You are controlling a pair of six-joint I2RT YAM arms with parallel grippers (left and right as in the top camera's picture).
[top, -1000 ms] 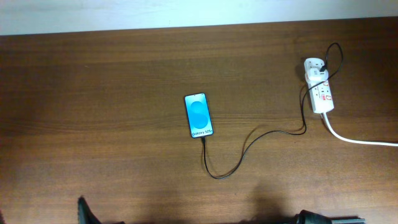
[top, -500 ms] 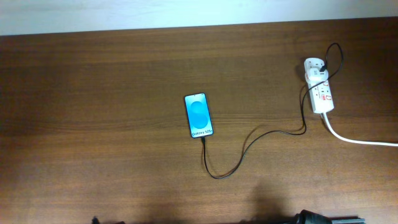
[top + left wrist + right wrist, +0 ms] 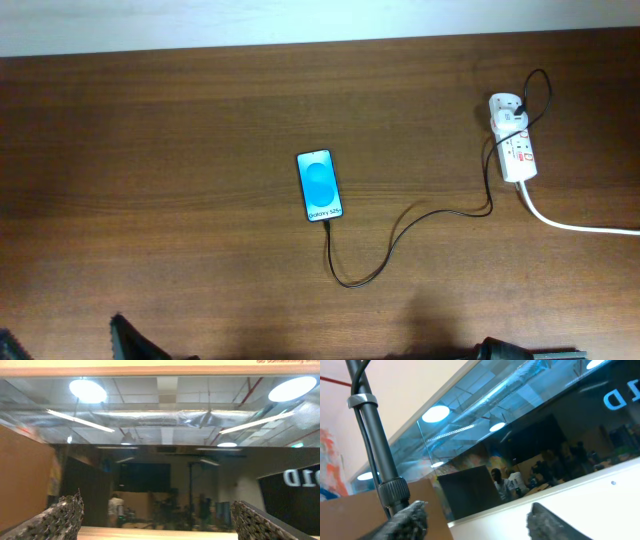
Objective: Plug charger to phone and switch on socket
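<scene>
The phone (image 3: 320, 186) lies flat mid-table, its blue screen lit and the black text at its near end. The thin black charger cable (image 3: 400, 232) runs from the phone's near end, where its tip meets the edge, loops toward me and then goes right to the white socket (image 3: 514, 148). A plug sits in the socket's far end. The small red marks on the socket are too small to read. My left gripper (image 3: 156, 502) and right gripper (image 3: 477, 507) are both open and empty, and both wrist cameras point up at the room. Neither gripper is near the phone or the socket.
A thick white cord (image 3: 580, 226) leaves the socket toward the right edge. Dark parts of my left arm (image 3: 125, 340) and right arm (image 3: 510, 350) show at the table's near edge. A pale wall borders the far side.
The left arm's part at the near edge dropped almost out of the overhead view and has come back. The phone, cable and socket have not moved.
</scene>
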